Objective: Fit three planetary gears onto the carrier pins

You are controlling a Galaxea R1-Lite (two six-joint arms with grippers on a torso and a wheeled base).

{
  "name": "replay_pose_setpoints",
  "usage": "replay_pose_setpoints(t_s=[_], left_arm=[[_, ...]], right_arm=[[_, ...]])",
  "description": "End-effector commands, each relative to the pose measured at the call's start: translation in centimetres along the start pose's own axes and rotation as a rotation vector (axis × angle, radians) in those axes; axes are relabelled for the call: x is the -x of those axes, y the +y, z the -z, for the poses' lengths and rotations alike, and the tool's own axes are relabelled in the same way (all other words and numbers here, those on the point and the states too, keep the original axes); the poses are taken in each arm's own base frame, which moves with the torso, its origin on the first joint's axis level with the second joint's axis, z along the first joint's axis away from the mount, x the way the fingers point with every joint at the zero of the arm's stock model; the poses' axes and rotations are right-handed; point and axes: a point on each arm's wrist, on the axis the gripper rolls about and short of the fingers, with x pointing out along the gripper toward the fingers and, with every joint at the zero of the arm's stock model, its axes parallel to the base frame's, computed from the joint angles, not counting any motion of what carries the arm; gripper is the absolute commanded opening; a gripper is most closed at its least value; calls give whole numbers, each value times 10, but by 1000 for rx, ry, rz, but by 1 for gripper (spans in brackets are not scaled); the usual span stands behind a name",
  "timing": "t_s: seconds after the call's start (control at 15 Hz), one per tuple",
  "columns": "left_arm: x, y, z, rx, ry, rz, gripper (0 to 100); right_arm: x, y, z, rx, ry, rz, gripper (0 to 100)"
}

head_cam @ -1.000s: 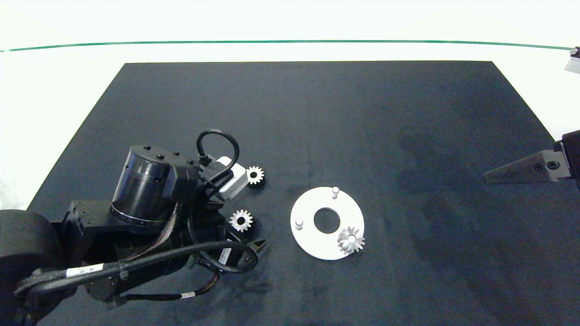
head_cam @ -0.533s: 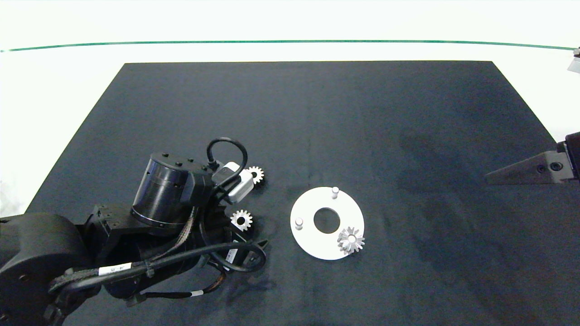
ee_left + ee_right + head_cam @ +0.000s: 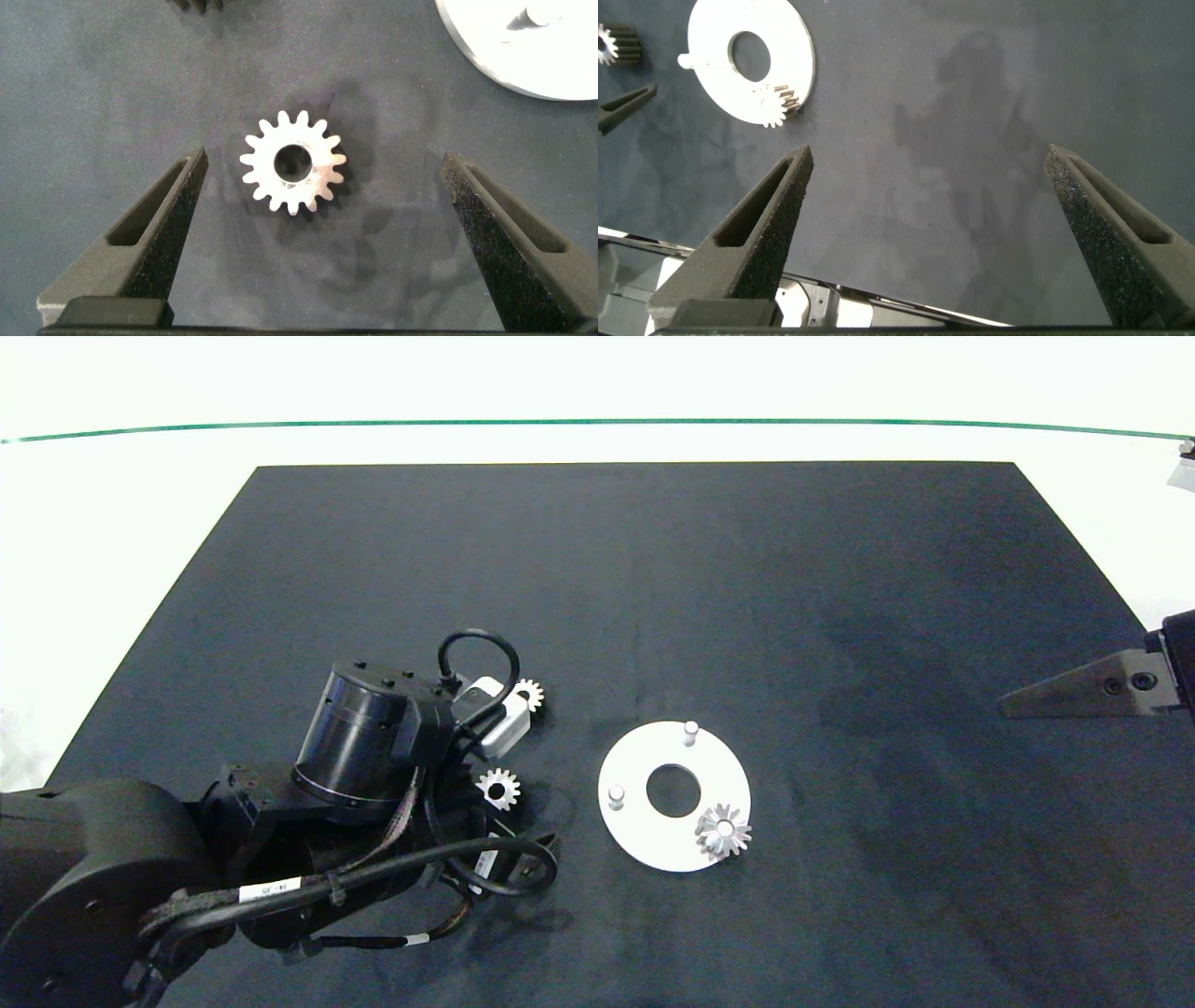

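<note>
Now my left gripper (image 3: 318, 243) had advanced over the nearer loose gear (image 3: 292, 161), fingers spread and straddling it on the worktop (image 3: 653, 569). One gear (image 3: 723, 831) sat on the disc (image 3: 653, 845); two pins remained bare. Right gripper (image 3: 924, 233) parked, spread.

bare mat (image 3: 93, 93) around gear (image 3: 293, 174), hand (image 3: 322, 233) straddling

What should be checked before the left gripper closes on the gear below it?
1. Left gripper open, fingers either side of the gear: ok.
2. Gear flat on the mat, bore up: ok.
3. Gear centred between the fingers: ok, roughly.
4. Two pins free on the disc: ok.
5. Third pin carries a gear; fully seated: cannot tell.
6. Right gripper open, away from the disc: ok.
</note>
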Motion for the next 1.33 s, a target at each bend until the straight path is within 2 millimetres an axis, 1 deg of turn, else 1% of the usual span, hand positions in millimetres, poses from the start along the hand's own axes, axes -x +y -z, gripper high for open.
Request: replay_pose_setpoints(t_s=[0.07,0.47,1.33], left_arm=[[-5,1,2,1,17,-9,100],[-7,1,3,-1,22,-21,99],[-9,0,3,-3,26,-31,74]], right_arm=[[-3,-2,2,0,17,8,100],[-6,-5,3,-1,17,-1,100],[-2,-5,4,1,9,-6,100]])
